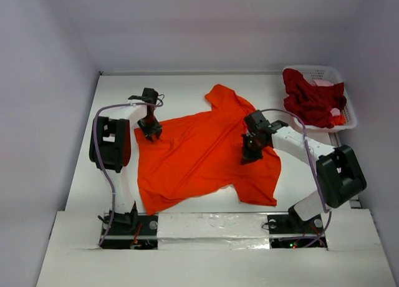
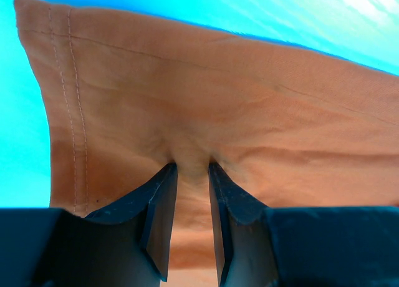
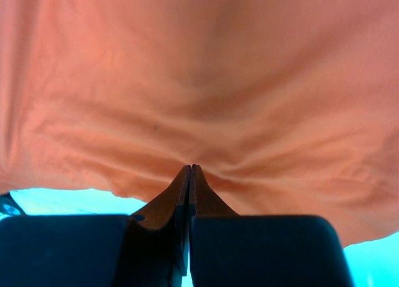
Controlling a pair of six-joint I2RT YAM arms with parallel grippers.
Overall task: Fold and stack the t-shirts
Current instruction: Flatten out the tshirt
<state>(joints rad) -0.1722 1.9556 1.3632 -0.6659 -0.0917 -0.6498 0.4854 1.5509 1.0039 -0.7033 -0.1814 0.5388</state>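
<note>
Our left gripper's (image 2: 192, 168) narrowly parted fingers touch the bright orange-red cotton t-shirt (image 1: 206, 153) spread on the table; our right gripper (image 3: 191, 168), fully closed, presses that cloth beneath it.

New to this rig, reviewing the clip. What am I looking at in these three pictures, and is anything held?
The machine is two small robot arms bolted at the near edge of a white table, each ending in a two-finger gripper.

The wide picture comes from a fixed camera above and behind the arms. The other two come from cameras on the wrists, looking past each arm's own jaws, so the dark shapes at the bottom are the fingers.

An orange-red t-shirt lies spread on the table. At the far right, a white basket holds a dark red shirt and a bit of pink cloth.

Only the right arm grips the orange-red shirt: the left gripper is slightly open on the cloth near a stitched edge, and the right gripper is shut tight on the fabric.
</note>
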